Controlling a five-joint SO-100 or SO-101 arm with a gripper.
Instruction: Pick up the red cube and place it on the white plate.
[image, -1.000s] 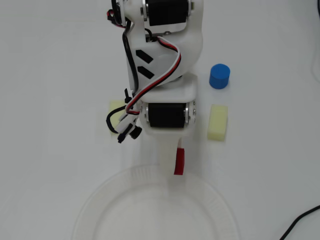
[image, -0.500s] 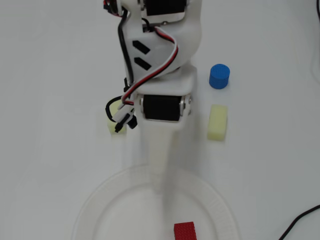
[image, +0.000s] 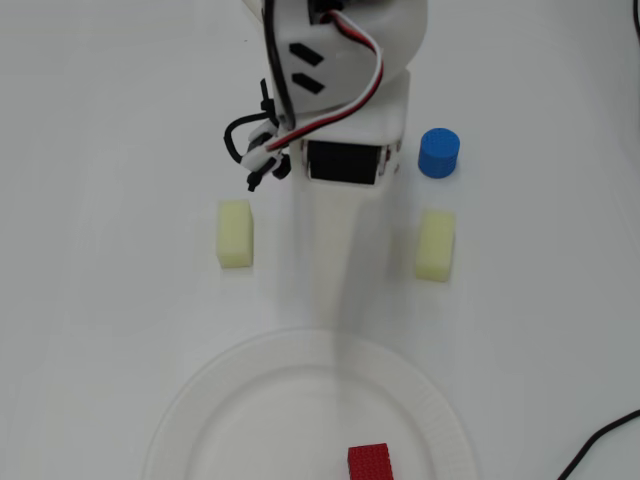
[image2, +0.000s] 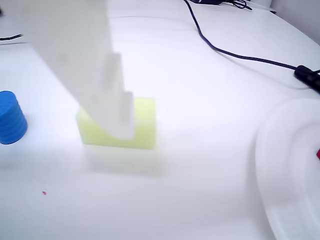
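1. Arm (image: 345, 70) reaches down from the top edge of the overhead view; red, white and black wires loop along its side.
2. Gripper (image: 330, 310) points downward, blurred and pale.
3. Wrist view shows one white finger (image2: 107, 95); jaw spacing unreadable.

Overhead view straight down, wrist view low and close, sharing white plate (image: 250, 375), yellow block (image2: 142, 125)

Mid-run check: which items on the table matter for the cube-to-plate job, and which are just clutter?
Part of the job:
- red cube, lying on the plate
- white plate, at the bottom of the overhead view

Just lying about:
- blue cylinder
- pale yellow block, left in the overhead view
- pale yellow block, right
- black cable
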